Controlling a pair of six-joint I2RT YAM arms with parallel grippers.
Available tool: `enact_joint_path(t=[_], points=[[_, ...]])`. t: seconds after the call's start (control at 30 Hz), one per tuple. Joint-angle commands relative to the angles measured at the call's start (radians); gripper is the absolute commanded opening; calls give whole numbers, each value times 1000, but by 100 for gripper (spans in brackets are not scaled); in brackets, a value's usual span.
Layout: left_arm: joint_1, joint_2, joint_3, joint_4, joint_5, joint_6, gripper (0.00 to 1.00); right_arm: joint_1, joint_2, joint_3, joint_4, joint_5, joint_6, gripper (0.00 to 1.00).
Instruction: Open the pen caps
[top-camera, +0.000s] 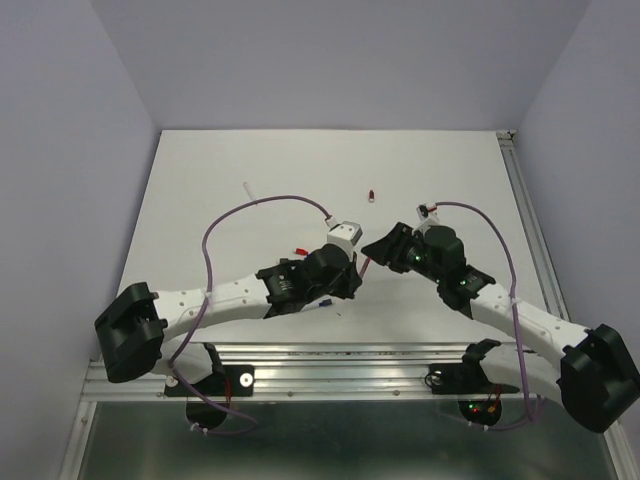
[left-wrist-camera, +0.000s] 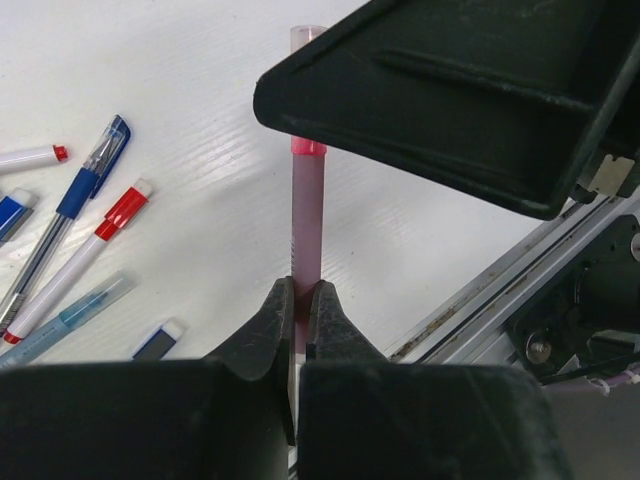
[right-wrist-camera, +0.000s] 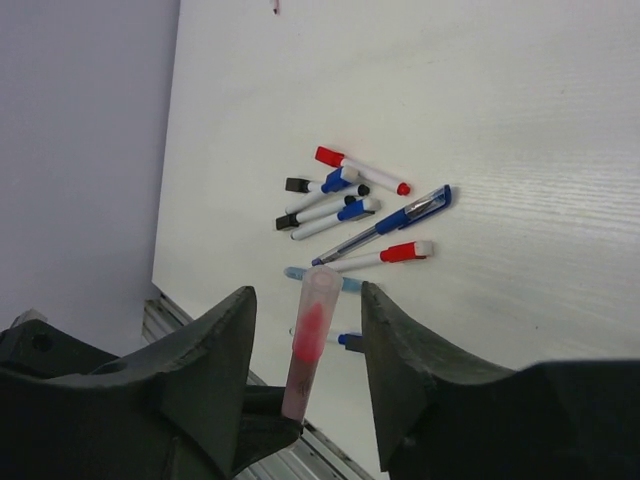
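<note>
Left hand (left-wrist-camera: 302, 297) pinched tight on translucent red pen (left-wrist-camera: 305, 215), barrel sticking straight out past fingertips. Right hand (right-wrist-camera: 306, 295) part-open, fingers either side of cap (right-wrist-camera: 320, 285) on pen's far end, gap both sides, not gripping. Other pens (right-wrist-camera: 365, 215) loose on tabletop (right-wrist-camera: 500, 100) beyond.

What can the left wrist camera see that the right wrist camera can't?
Only the left wrist camera shows up close the left gripper squeezed shut on the pink pen, low on its stem. Only the right wrist camera shows that the right gripper is open, a finger on each side of the pen's top without touching, plus the purple wall and pens with black ends. Both show the pink pen, the white table, and the blue pen beside the red-and-white pen.
</note>
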Motion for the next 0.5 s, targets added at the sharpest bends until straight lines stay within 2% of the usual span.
enact_joint_path(t=[0.0, 0.07, 0.1, 0.23, 0.27, 0.3, 0.33, 0.43, 0.47], points=[[-7, -51, -8, 37, 11, -1, 0, 19, 9, 69, 101, 53, -13, 46], [-7, -58, -14, 37, 14, -2, 0, 22, 11, 66, 106, 64, -17, 35], [-9, -61, -16, 37, 16, -2, 0, 24, 12, 66, 107, 66, -17, 26], [-9, -70, -11, 39, 16, -1, 0, 25, 21, 69, 109, 32, -17, 10], [-10, -71, -7, 37, 11, 7, 0, 27, 26, 70, 104, 21, -12, 1], [-9, -71, -4, 34, 8, 11, 12, 27, 25, 69, 101, 14, -9, 1], [-9, -71, 5, 33, 2, 16, 41, 29, 23, 67, 99, 3, -6, 1], [-10, -62, 25, 28, -24, 45, 71, 30, 3, 63, 95, -29, 17, 1], [-9, -59, 30, 26, -36, 53, 72, 30, -11, 60, 92, -48, 28, 1]])
